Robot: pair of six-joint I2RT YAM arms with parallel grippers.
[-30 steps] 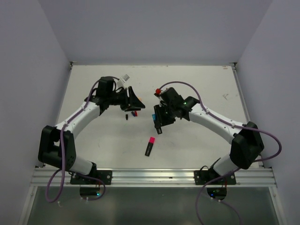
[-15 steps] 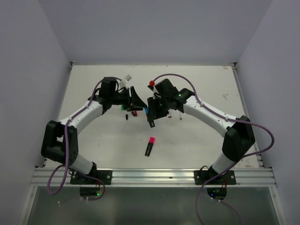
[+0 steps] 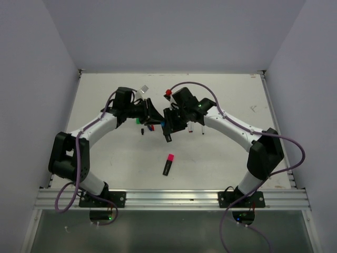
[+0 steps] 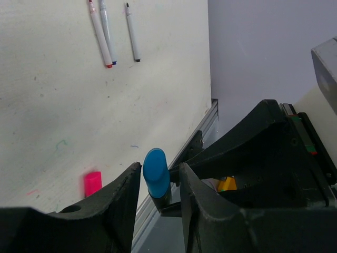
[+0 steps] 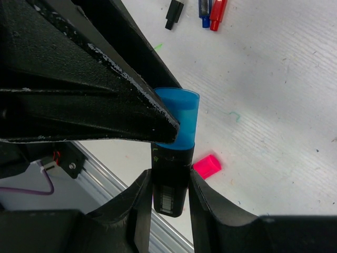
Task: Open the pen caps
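The left gripper fills the bottom edge, its two dark fingers standing on either side of a blue cap. The cap is close to both, though contact is hard to judge. Under the cap sits a black barrel. The black bulk of the right arm rises at the right. Three thin white pens lie side by side on the table at top left, tipped red, blue and black. A pink cap lies nearer.

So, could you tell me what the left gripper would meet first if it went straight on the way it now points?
The chunky blue plastic cap of the black highlighter barrel in the right gripper; it sits between the left gripper's fingers, contact unclear.
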